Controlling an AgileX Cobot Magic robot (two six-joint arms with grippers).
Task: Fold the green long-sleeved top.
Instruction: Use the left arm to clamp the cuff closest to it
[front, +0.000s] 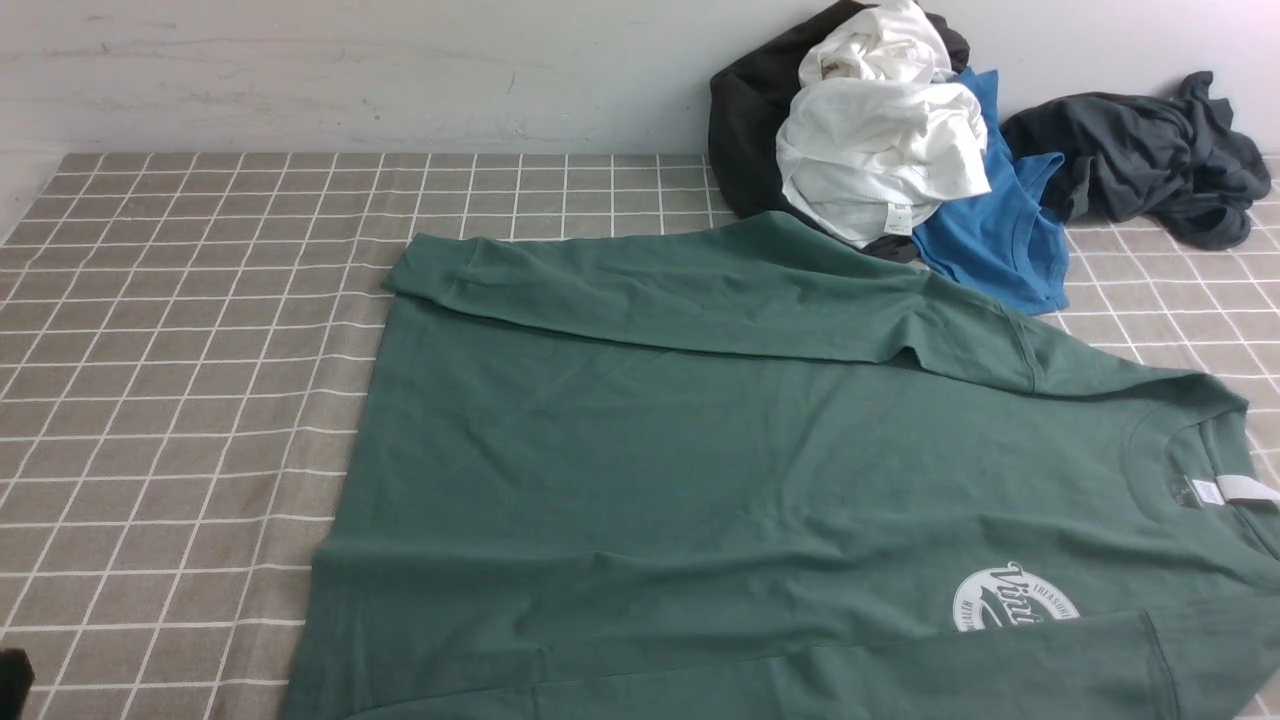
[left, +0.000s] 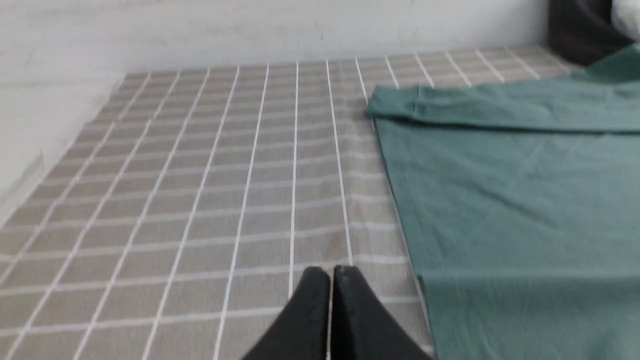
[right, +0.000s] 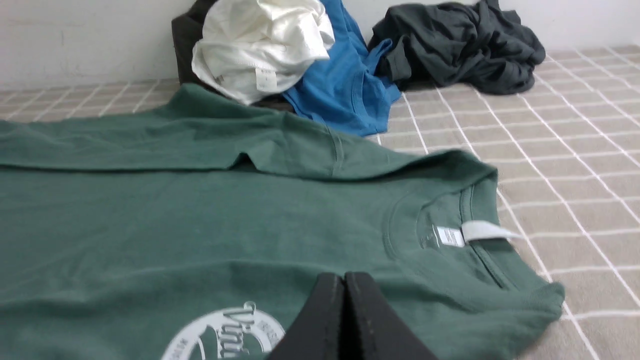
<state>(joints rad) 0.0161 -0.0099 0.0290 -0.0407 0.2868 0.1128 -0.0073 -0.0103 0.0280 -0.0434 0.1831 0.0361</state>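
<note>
On the checked worktop (front: 180, 350), the green long-sleeved top (front: 700, 450) lies spread flat, while the left claw (left: 331, 272) and right claw (right: 344, 277) are both closed, empty.

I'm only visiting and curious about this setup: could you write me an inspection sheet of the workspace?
Surface: grey checked cloth, lying flat.
Job's things: green long-sleeved top spread out, far sleeve folded across its body.
Clutter: white garment, blue T-shirt, black garment and dark grey garment heaped at the back.
Pincers: left pincer shut, beside the top's edge; right pincer shut, near the chest logo; both empty.
Cables: nothing seen.
Surroundings: white wall.
</note>
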